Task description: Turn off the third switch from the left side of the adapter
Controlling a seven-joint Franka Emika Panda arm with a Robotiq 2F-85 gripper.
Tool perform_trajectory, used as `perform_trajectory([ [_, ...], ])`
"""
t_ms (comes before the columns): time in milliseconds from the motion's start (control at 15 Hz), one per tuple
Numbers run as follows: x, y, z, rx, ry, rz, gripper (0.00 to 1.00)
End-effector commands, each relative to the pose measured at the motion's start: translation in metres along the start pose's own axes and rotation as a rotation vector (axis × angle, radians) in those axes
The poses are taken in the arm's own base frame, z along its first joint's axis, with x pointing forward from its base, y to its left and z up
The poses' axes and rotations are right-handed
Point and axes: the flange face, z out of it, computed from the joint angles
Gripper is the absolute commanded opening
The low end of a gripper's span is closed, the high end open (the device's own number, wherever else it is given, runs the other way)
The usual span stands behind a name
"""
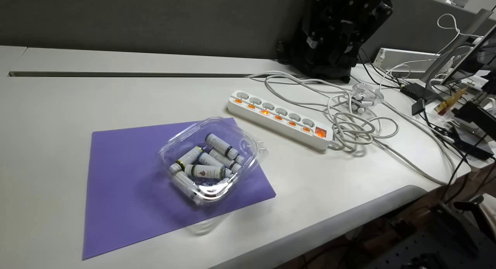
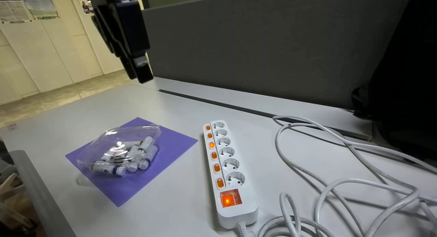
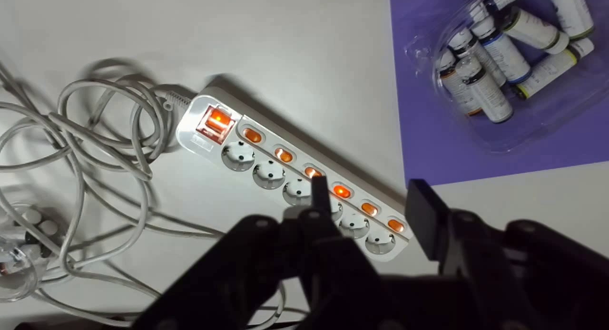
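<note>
1. From here the white adapter (image 1: 279,123) lies on the table (image 1: 50,145), right of the purple sheet (image 1: 116,191).
2. Its third switch from the left (image 1: 264,112) glows orange.
3. The gripper (image 3: 369,192) hangs above the table, its fingers (image 3: 426,216) spread.
4. A clear box (image 1: 217,194) of bottles (image 1: 205,171) sits on the sheet.

Beyond the claw (image 3: 371,200) in the wrist view, the adapter (image 3: 289,172) is smooth, glossy plastic, its switches (image 3: 341,191) shiny, translucent; above and right of the claw, the tub (image 3: 533,121) is clear, gleaming plastic, the sheet (image 3: 428,151) smooth and matt. Beside the claw in an exterior view, the partition (image 2: 266,49) looks matt, cloth-like.
</note>
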Motion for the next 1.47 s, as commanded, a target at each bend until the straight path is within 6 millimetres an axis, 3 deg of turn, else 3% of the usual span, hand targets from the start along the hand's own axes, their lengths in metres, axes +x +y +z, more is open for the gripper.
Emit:
perform_trajectory([
  [0,0.029,0.020,0.025,0.018,-0.022,0.056,0.18],
  [200,0.044,0.033,0.049,0.029,-0.051,0.103,0.01],
  [267,0.046,0.036,0.056,0.041,-0.074,0.111,0.00],
  [333,0.031,0.031,0.047,0.026,-0.054,0.091,0.09],
  [400,0.034,0.034,0.054,0.031,-0.067,0.097,0.01],
  [733,0.042,0.035,0.061,0.033,-0.077,0.103,0.00],
  [933,0.046,0.037,0.069,0.060,0.007,0.126,0.00],
  [1400,0.063,0.036,0.107,0.049,0.064,0.149,0.00],
])
